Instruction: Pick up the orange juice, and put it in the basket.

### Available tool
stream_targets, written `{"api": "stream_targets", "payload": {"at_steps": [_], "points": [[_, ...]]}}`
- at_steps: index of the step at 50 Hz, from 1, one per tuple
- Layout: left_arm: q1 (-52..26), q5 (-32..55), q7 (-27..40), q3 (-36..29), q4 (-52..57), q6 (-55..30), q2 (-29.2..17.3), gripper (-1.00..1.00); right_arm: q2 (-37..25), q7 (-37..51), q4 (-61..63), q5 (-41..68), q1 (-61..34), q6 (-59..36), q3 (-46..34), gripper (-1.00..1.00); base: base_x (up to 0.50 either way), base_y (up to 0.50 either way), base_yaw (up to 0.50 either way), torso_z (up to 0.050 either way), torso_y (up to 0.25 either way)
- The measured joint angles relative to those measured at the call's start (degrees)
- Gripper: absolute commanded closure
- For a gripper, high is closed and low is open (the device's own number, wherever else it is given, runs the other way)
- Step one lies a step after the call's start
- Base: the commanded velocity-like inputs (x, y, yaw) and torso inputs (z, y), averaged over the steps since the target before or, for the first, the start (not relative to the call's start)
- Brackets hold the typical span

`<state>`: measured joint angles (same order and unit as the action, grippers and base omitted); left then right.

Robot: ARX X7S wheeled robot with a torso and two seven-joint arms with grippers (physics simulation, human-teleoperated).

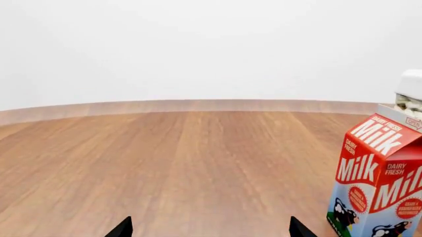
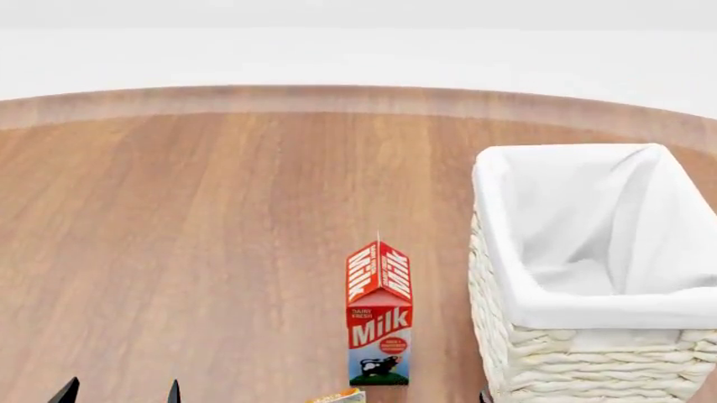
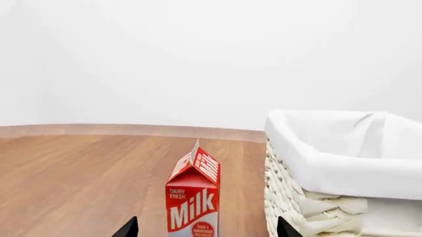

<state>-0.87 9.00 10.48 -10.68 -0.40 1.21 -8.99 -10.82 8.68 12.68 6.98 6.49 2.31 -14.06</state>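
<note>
Only a small yellow-orange tip of the orange juice [image 2: 337, 396] shows, at the bottom edge of the head view just in front of the red-and-white Milk carton [image 2: 379, 315]. The rest of it is out of view. The cream wicker basket [image 2: 526, 285] with its white liner stands to the right of the milk. My left gripper [image 2: 120, 392] is open and empty low at the left, over bare wood [image 1: 211, 228]. My right gripper [image 3: 207, 228] is open and empty, with the milk carton [image 3: 193, 197] standing beyond the gap between its fingertips and the basket [image 3: 329, 173] to one side.
The wooden table [image 2: 201, 235] has a curved far edge against a white wall. In the left wrist view the Milk carton [image 1: 382, 177] stands off to the side, and a corner of the basket [image 1: 410, 91] shows behind it.
</note>
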Motion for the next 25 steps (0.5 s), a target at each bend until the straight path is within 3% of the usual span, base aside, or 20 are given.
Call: {"api": "stream_targets", "payload": {"at_steps": [25], "points": [[-0.14,0.71,0.83,-0.88,-0.07,0.20,-0.70,-1.00,-1.60,1.64,1.76,-2.66,6.62,6.46,-4.61,-1.00,0.00,0.00,0.00,0.000,0.000]]}}
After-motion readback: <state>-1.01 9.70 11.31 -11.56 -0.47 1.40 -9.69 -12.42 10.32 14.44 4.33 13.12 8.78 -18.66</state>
